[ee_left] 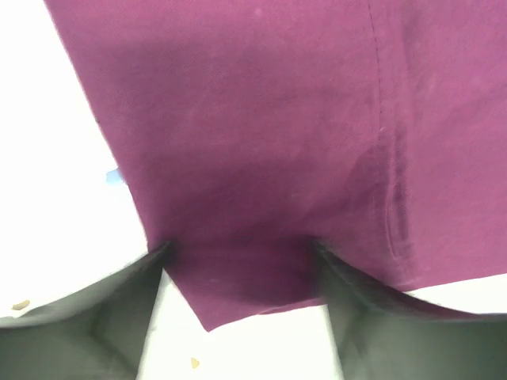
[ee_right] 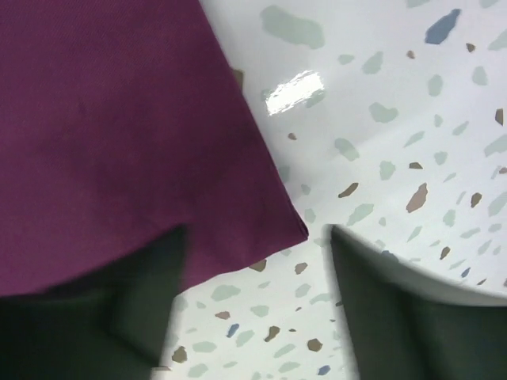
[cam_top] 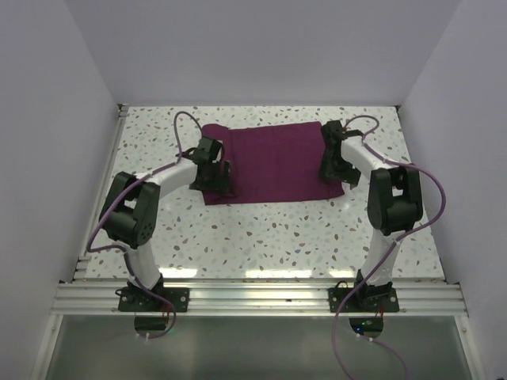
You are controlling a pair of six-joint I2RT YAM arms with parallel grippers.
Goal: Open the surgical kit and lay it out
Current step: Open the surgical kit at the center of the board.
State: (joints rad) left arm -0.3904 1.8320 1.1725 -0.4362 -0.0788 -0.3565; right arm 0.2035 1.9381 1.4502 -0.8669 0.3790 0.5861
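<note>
The surgical kit shows as a dark purple cloth (cam_top: 273,162) lying flat on the far half of the speckled table. My left gripper (cam_top: 215,180) is over the cloth's near left corner. In the left wrist view that corner of the cloth (ee_left: 261,119) lies between the spread dark fingers (ee_left: 95,317), and the left gripper (ee_left: 242,249) is open with nothing held. My right gripper (cam_top: 333,176) is over the near right corner. In the right wrist view the cloth (ee_right: 111,119) ends in a corner between the parted fingers (ee_right: 412,317), and the right gripper (ee_right: 257,233) is open and empty.
The terrazzo tabletop (cam_top: 261,237) is bounded by white walls on the left, right and back. An aluminium rail (cam_top: 261,297) carrying both arm bases runs along the near edge. Purple cables loop off both arms.
</note>
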